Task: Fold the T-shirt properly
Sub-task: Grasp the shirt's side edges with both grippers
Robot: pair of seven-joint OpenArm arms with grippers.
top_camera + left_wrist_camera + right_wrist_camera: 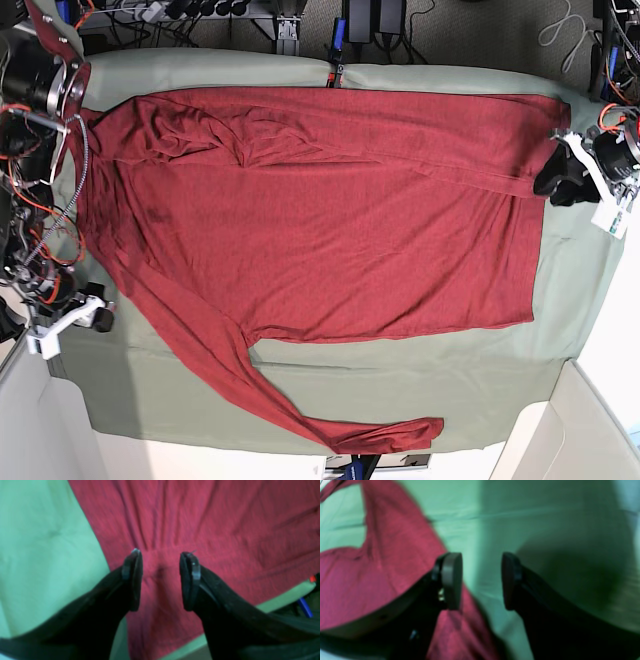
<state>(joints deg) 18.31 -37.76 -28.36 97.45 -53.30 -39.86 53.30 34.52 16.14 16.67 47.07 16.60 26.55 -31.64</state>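
T-shirt (330, 210) is spread over most of the green-covered tabletop (420, 375); dark red, thin knit, plain. One long sleeve is seen trailing toward the near edge in base view, end bunched; the other is rumpled against the far edge. Hem lies at that view's right, shoulder end at its left.

Handling (judged): light, limp, no stiffness; will drape and drag when lifted, and creases are expected to travel. Not fragile, not slippery; some cling to the table cloth is likely. A single layer may slip out of a shallow pinch, so a deep bite at an edge is advised. Best hold pts are judged to be the hem corners and the shoulder seams; sleeve cuff for the trailing sleeve.

Left gripper (161, 580): jaws apart, nothing between them; seen directly over the shirt near a seam/edge band w/ gathers radiating from it. Contact w/ fabric cannot be told from the wrist view. In base view it sits at the hem corner, far side.

Right gripper (482, 580): jaws apart, empty. One jaw is over the shirt's edge, the other over bare green cloth, i.e. the edge is straddled. Height above fabric not clear (blur).
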